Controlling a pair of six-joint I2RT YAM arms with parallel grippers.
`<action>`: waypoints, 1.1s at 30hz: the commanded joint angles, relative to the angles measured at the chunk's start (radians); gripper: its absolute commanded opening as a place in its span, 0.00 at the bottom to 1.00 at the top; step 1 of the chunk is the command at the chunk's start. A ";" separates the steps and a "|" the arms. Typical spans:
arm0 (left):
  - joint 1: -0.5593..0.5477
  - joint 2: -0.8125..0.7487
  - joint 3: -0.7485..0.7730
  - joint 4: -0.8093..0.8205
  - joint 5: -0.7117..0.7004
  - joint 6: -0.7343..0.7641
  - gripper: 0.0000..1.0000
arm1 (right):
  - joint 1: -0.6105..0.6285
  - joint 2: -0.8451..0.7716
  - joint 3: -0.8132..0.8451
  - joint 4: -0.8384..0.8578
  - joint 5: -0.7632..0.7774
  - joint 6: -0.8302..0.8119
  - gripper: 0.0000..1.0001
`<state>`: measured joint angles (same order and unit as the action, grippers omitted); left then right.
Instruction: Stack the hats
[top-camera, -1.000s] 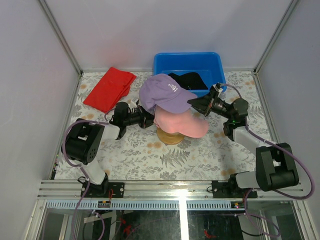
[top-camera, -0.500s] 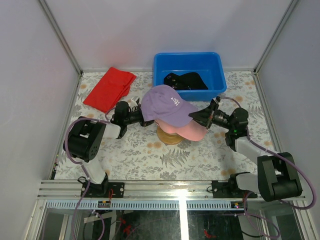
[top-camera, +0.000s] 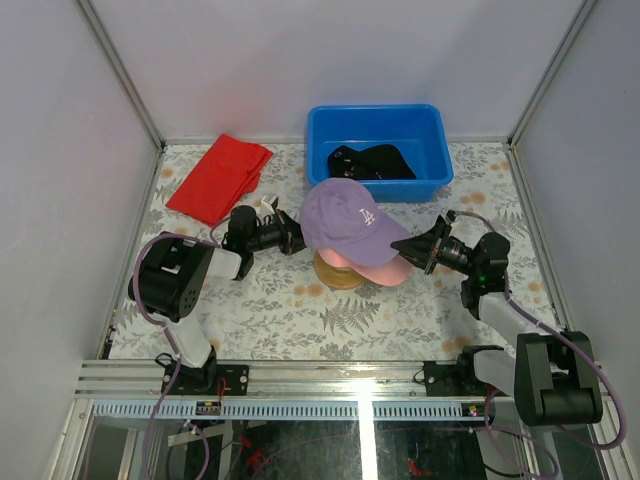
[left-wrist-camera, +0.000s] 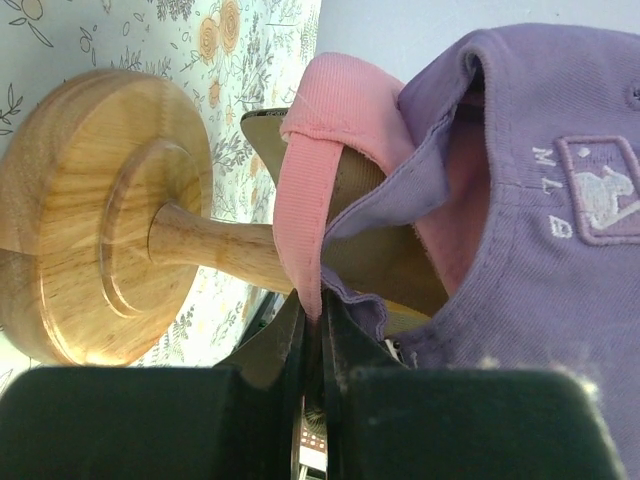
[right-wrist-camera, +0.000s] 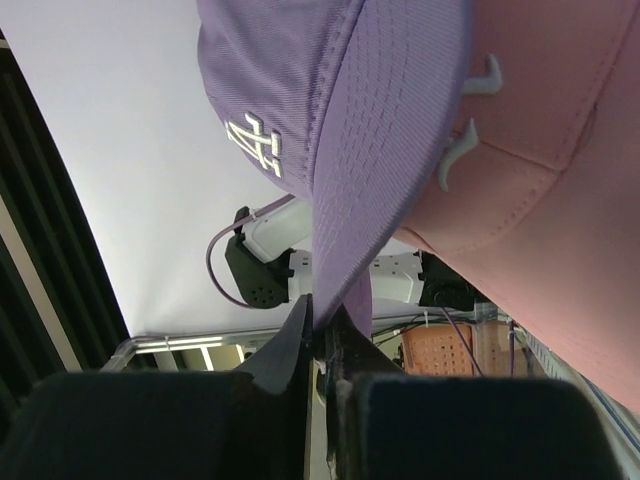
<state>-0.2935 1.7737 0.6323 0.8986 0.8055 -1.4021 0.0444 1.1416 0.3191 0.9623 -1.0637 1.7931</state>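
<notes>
L arm low, extended inward; left gripper fingers pinched on purple cap rear. R arm likewise; right gripper fingers pinched on brim.

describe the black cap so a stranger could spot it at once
Look at the blue bin at the far edge of the table, right of the red cloth. The black cap lies alone inside it, the only hat not on the wooden stand.

Overhead camera looks down on the table; both wrist cameras closely share the purple cap.
</notes>
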 joint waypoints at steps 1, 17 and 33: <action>0.005 0.019 -0.043 0.052 0.002 0.016 0.00 | 0.000 -0.053 -0.056 0.010 -0.054 0.011 0.00; 0.056 0.058 -0.105 0.041 0.018 0.066 0.00 | -0.054 -0.124 -0.103 -0.310 -0.128 -0.223 0.00; 0.176 0.053 -0.076 -0.086 0.074 0.175 0.00 | -0.123 -0.049 0.047 -0.703 -0.148 -0.564 0.00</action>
<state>-0.1730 1.7973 0.5568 0.9756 0.9043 -1.3346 -0.0532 1.0523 0.2905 0.5140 -1.1965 1.4052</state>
